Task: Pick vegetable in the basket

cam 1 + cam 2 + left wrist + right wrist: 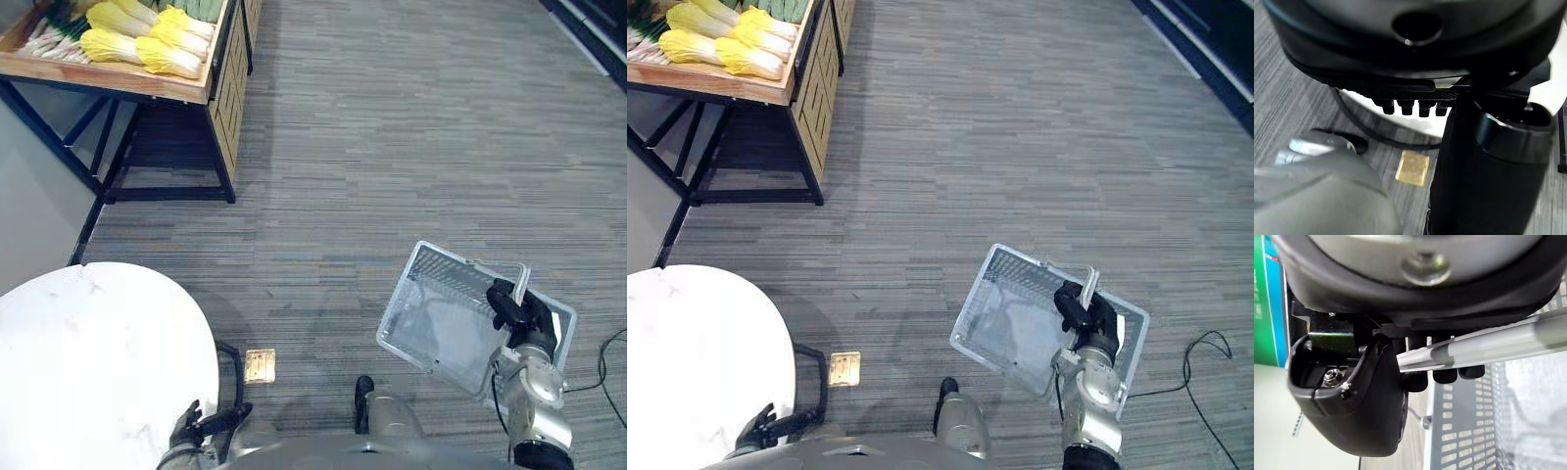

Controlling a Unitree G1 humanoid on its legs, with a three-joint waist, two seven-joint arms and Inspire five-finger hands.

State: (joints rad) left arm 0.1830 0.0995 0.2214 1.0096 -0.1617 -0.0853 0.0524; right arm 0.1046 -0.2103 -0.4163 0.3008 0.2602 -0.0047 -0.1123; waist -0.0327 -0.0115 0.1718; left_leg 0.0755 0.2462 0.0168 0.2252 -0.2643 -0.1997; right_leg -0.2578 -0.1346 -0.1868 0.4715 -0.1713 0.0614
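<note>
The right hand (1085, 311) curls round the grey bar handle (1488, 345) of the empty grey mesh basket (1014, 274), carrying it for filling. The yellow leafy cabbages (147, 39) lie far off on the wooden shelf (108, 83). The left hand (196, 428) hangs low; open or closed, I cannot tell.

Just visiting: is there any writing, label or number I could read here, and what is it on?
None can be read.
green and blue panel: small marks on the blue strip, too blurred to read.
brass floor plate: no legible print.
basket: no label visible.
</note>
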